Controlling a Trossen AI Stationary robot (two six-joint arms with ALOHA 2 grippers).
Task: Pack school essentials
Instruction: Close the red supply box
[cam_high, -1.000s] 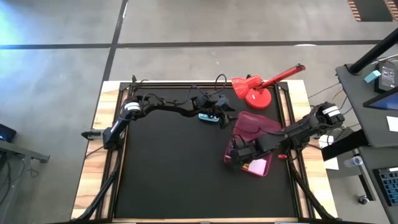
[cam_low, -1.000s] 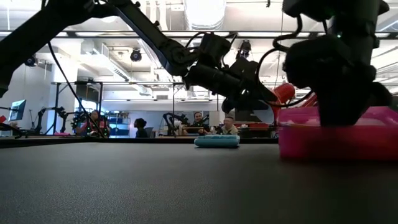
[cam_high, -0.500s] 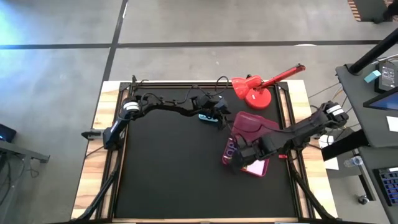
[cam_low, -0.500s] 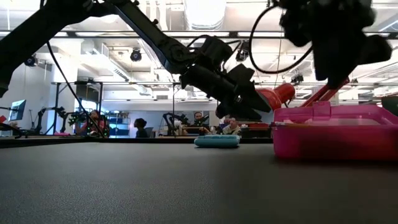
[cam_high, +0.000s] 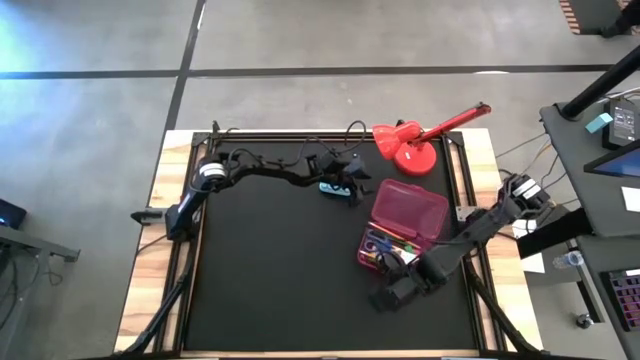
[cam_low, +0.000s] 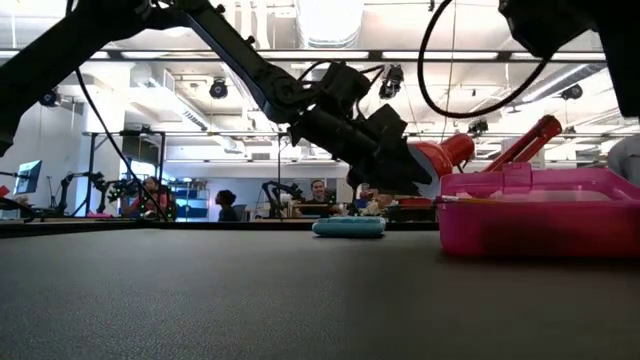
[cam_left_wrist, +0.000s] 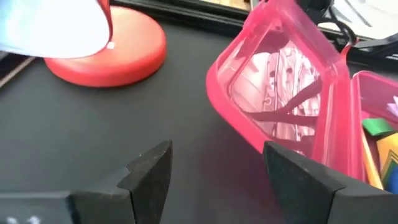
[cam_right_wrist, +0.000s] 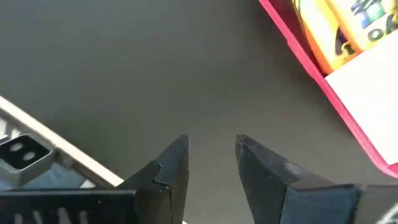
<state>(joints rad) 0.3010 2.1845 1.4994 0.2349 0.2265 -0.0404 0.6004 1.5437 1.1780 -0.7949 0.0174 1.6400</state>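
Note:
The pink case (cam_high: 403, 226) lies open on the black mat at the right. Its clear lid (cam_left_wrist: 280, 93) is folded back toward the far edge. Its tray (cam_high: 384, 247) holds the school essentials: a yellow crayon box (cam_right_wrist: 339, 25), a white square (cam_right_wrist: 367, 87), a green block (cam_left_wrist: 373, 126) and other coloured bits. My left gripper (cam_left_wrist: 214, 152) hovers open beyond the lid's far side, nothing between its fingers. My right gripper (cam_high: 386, 296) hangs over bare mat just near of the tray, pointing down, a narrow empty gap (cam_right_wrist: 211, 146) between its fingers.
A red desk lamp (cam_high: 412, 148) stands at the far right, its base (cam_left_wrist: 106, 53) close to my left gripper. A light blue calculator (cam_high: 328, 188) lies by the far edge under the left arm. The mat's left half (cam_high: 260, 270) is bare. People sit in the room behind.
My right gripper has risen off the pink case's tray and swung toward the table's near edge, clear of the case, its wrist turning as it went. The tray's contents, covered before, now show from above.

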